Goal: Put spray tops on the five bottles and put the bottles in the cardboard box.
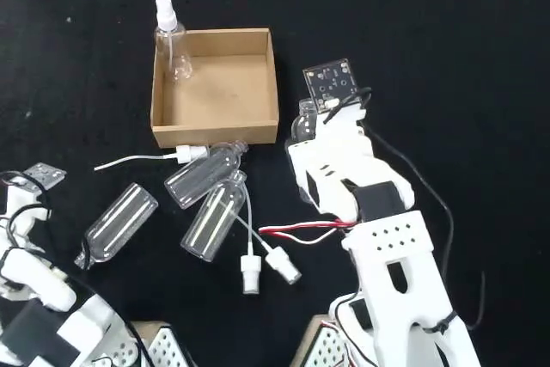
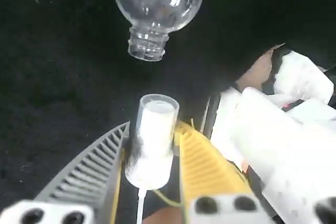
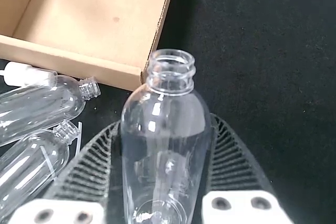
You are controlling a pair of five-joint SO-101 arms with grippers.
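Note:
My right gripper [image 3: 167, 124] is shut on a clear topless bottle [image 3: 163, 145], its open mouth facing up. From above, that bottle [image 1: 301, 123] is just right of the box [image 1: 215, 131]. My left gripper [image 2: 152, 129] is shut on a white spray top [image 2: 152, 140], a short way from the open neck of a lying bottle [image 2: 152, 3]. One bottle with a spray top [image 1: 170, 40] stands in the box's far left corner. Three topless bottles [image 1: 206, 174] [image 1: 215, 217] [image 1: 120, 221] lie in front of the box.
Three loose spray tops with thin tubes lie on the black cloth: one [image 1: 185, 154] by the box's front wall, two [image 1: 251, 277] [image 1: 282, 264] nearer the arms. Red and white cables [image 1: 296, 231] hang off the right arm. The left arm [image 1: 26, 247] is at the near left corner.

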